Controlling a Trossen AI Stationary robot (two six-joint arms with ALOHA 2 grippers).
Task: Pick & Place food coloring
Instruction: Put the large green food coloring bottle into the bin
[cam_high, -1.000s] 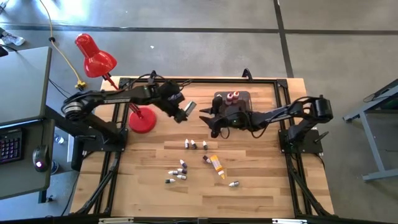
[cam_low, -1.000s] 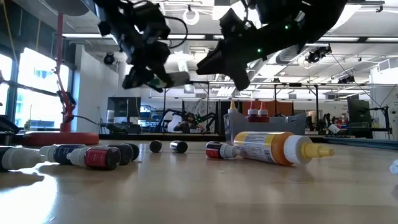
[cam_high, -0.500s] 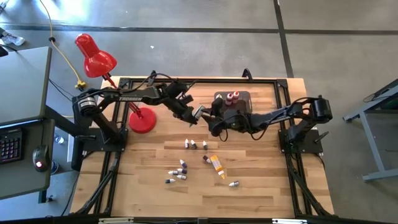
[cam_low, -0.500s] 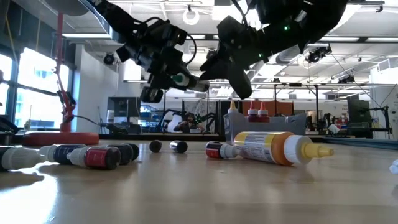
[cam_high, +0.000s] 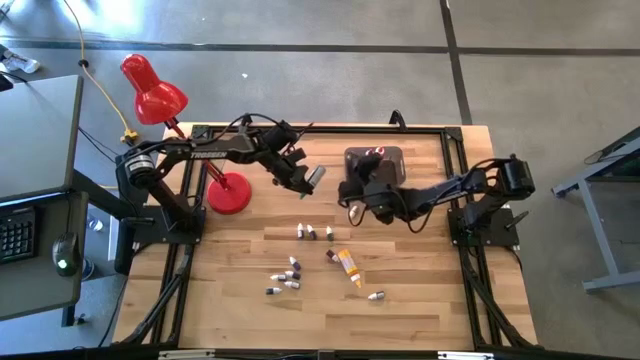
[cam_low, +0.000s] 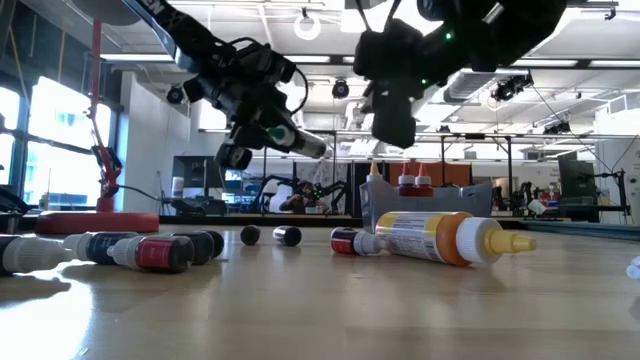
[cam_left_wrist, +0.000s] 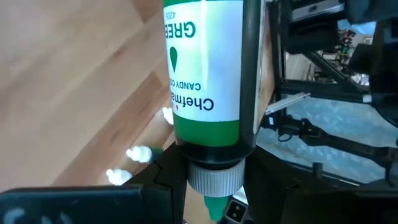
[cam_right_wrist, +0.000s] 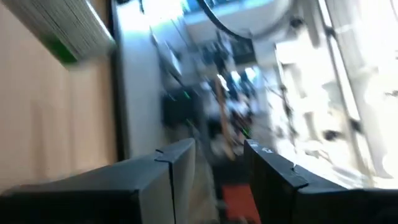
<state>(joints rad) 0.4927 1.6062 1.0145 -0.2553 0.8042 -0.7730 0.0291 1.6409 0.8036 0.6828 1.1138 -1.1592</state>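
A: What is held by the left gripper (cam_high: 312, 178)?

B: A white-labelled squeeze bottle of green food coloring (cam_left_wrist: 208, 74) is clamped between its fingers (cam_left_wrist: 250, 93) — the grip is taken at the neck end, below the label, with the grey collar and green pointed tip pointing toward the camera. It is carried in the air above the far half of the wooden counter (cam_high: 420, 300), between the red desk lamp (cam_high: 155, 95) and the dark rectangular tub (cam_high: 385, 158).

A: And the right gripper (cam_right_wrist: 214, 180)?

B: It hangs above the counter just in front of the tub. Its fingers stand apart with nothing seen between them.

A: Where are the other bottles found?

B: A yellow-and-orange squeeze bottle (cam_high: 348, 267) lies on its side near the counter's middle, and small dark-and-white bottles (cam_high: 287, 279) are scattered beside it toward the near edge. Two red-capped bottles (cam_low: 415, 185) already stand in the tub.

A: How is such a bottle expected to handle?

B: It is judged to be light, with soft plastic walls that give under pressure and a glossy label that may slip. A hold across the middle of the body is advised — firm enough not to slide, yet gentle, since liquid could be forced out at the tip. The tiny ones are likely to roll when nudged.
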